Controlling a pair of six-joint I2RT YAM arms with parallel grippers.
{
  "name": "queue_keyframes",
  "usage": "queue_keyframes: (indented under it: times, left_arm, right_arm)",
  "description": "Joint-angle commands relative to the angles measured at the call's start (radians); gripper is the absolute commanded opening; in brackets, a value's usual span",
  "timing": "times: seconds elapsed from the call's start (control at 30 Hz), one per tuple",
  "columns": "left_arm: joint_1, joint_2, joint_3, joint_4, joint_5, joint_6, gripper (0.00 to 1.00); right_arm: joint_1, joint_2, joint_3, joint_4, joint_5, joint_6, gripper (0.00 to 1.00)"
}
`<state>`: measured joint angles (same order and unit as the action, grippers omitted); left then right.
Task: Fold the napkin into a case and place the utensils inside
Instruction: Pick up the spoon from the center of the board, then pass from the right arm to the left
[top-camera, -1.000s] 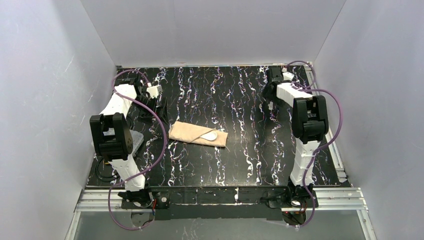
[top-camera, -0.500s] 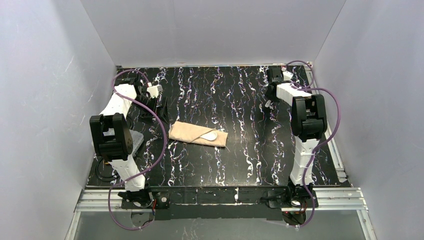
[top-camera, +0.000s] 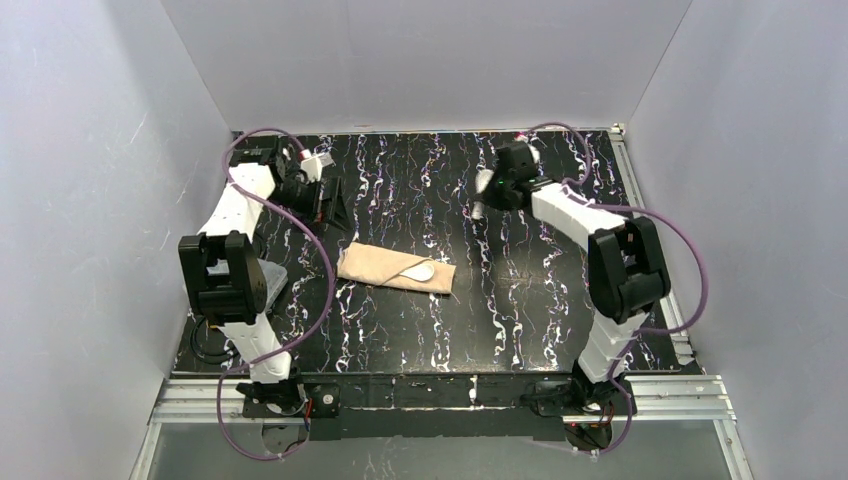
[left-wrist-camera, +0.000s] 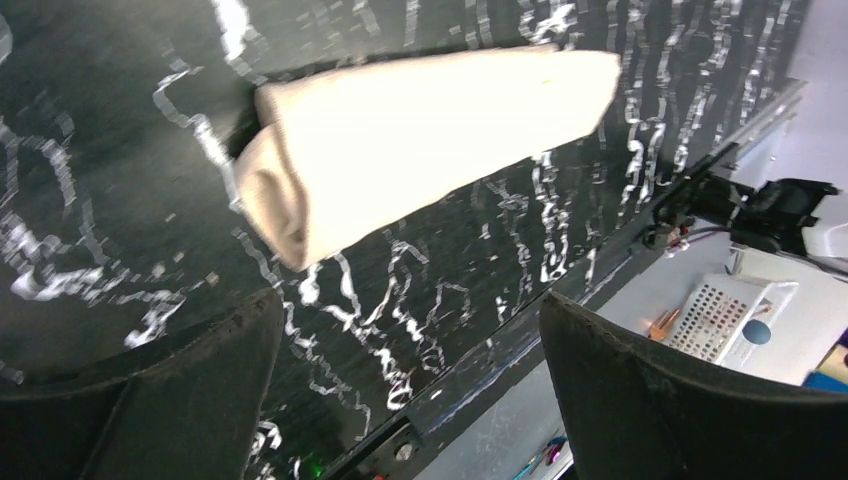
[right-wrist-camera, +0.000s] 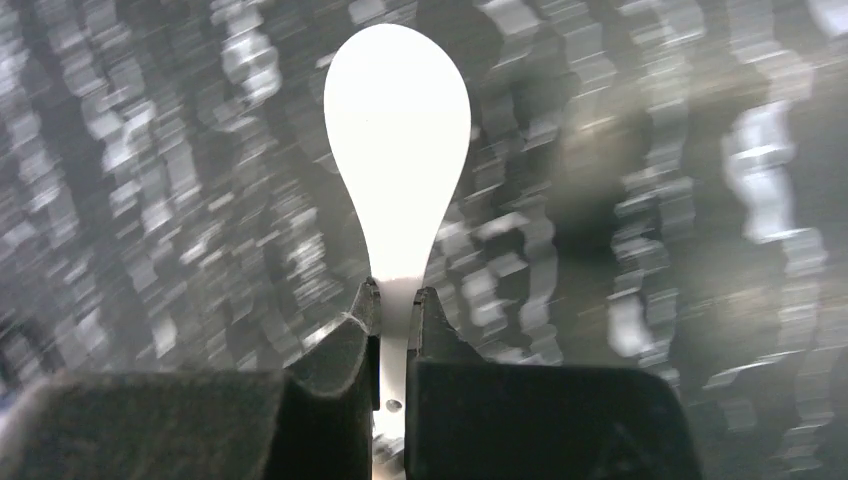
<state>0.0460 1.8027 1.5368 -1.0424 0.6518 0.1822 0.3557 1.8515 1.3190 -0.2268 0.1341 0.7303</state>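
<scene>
your right gripper (right-wrist-camera: 397, 312) pinches a white spoon (right-wrist-camera: 397, 130) by its handle.
left gripper (left-wrist-camera: 408, 320) gapes wide, facing the folded case (left-wrist-camera: 430, 130).

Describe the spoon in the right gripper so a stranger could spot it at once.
On the black marbled table, look past the folded beige case toward the far right, to the right gripper. Pinched by its handle there is a white plastic spoon with an oval bowl. The other white spoon lies on the case; this one is gripped.
</scene>
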Motion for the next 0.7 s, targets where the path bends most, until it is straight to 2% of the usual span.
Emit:
queue_keyframes:
  times: [0.0, 0.13, 0.2, 0.33, 0.5, 0.6, 0.67]
  left_arm:
    - [-0.106, -0.089, 0.019, 0.038, 0.164, -0.035, 0.98]
    - [-0.207, -0.131, -0.027, 0.116, 0.191, -0.072, 0.98]
    - [-0.245, -0.144, -0.040, 0.161, 0.213, -0.108, 0.98]
    - [-0.259, -0.177, -0.096, 0.297, 0.258, -0.241, 0.98]
    - [-0.265, -0.218, -0.160, 0.383, 0.282, -0.286, 0.98]
    - [-0.265, -0.218, -0.171, 0.384, 0.270, -0.280, 0.94]
    - [-0.265, -0.214, -0.172, 0.386, 0.279, -0.280, 0.85]
  right_arm:
    - [0.157, -0.156, -0.032, 0.086, -0.097, 0.152, 0.01]
    - [0.284, -0.212, -0.084, 0.211, -0.089, 0.311, 0.01]
    - [0.336, -0.207, -0.060, 0.213, -0.077, 0.371, 0.01]
    - [0.408, -0.198, -0.029, 0.253, -0.059, 0.455, 0.01]
    - [0.446, -0.159, 0.045, 0.252, -0.048, 0.502, 0.01]
    - [0.468, -0.128, 0.066, 0.269, -0.057, 0.536, 0.01]
    - [0.488, -0.109, 0.084, 0.262, -0.050, 0.541, 0.01]
